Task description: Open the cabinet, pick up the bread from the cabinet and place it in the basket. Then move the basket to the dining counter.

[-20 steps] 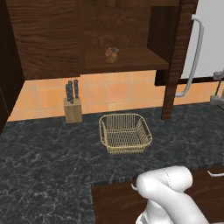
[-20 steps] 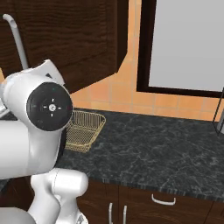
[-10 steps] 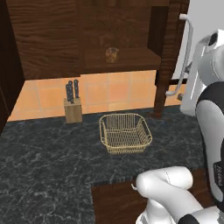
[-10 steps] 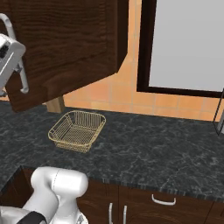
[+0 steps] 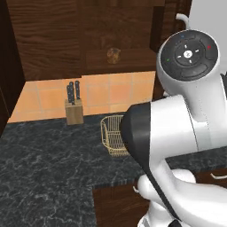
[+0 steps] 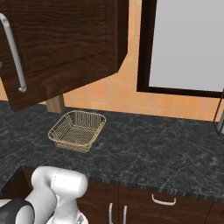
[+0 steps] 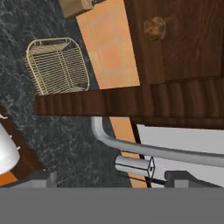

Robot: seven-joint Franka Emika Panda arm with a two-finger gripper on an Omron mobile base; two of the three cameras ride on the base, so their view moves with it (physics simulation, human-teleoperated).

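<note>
Well, going from the left of the left base view: the knife block [image 5: 74,111] stands against the tiled wall where it stood a second ago; next to the right and higher, the bread [image 5: 113,54] sits alone on the shelf of the cabinet [image 5: 48,40], fully exposed; below it the basket [image 5: 113,135] rests on the black speckled counter [image 5: 44,164], empty, its right half now hidden behind my arm [image 5: 177,119] - that is the main change, since a second ago the arm left the whole basket in sight; furthest right, the cabinet door [image 6: 65,48] hangs swung wide out over the counter, and in the right base view its silver handle [image 6: 13,52] is bare where the hand was on it half a second ago. In the hand view the gripper [image 7: 114,178] sits just off that bar with its tips spread wide and nothing clamped between them; I read that as the handle released and the opening step done. So the bread is reachable - my next job, as I judge it, is to bring the spread jaws up to the shelf, with the basket close below for the drop.
</note>
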